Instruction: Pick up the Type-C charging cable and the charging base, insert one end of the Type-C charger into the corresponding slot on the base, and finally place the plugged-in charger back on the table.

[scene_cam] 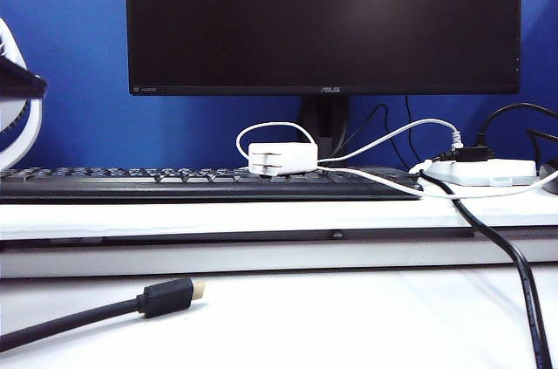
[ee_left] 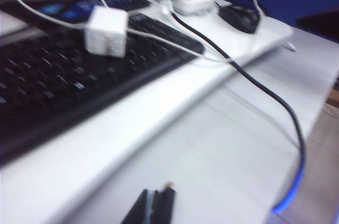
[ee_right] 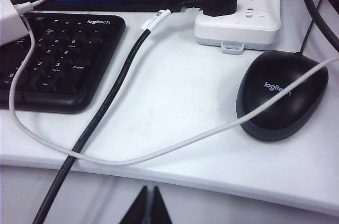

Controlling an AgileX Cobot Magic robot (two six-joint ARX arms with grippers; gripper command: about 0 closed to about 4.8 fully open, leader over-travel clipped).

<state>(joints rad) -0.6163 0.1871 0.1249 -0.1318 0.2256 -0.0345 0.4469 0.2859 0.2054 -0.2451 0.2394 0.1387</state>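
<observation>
Bench (scene_cam: 288, 317): white, with a raised shelf step (scene_cam: 218, 221) along the back.
Monitor (scene_cam: 323, 20): black ASUS, screen dark, standing behind the shelf.
Keyboard (scene_cam: 174, 184): black Logitech, lying along the shelf.
Power strip (ee_right: 238, 20): white, at the shelf's right end, a black plug seated in it.
Mouse (ee_right: 282, 97): black Logitech, just beside the strip.
Black gold-tipped cable (scene_cam: 166, 297): lying on the lower bench, left front.
Charging base (scene_cam: 282, 159): white boxy adapter, resting on the keyboard's rear edge.
Type-C charging cable (ee_right: 159, 152): thin white cord, looping up behind the base, then trailing right across the shelf and over the mouse; whether its plug sat in the base could not be told.
Left tool (ee_left: 153, 208): fingers together, empty, hovering well above the bench at the far left, well apart from the base.
Right tool (ee_right: 149, 208): fingers together, empty, above the shelf edge, near the cord.
Handling note: judged at the start; each tool should spread before descending, left squarely over the base, right pinching close behind the cord's plug.
</observation>
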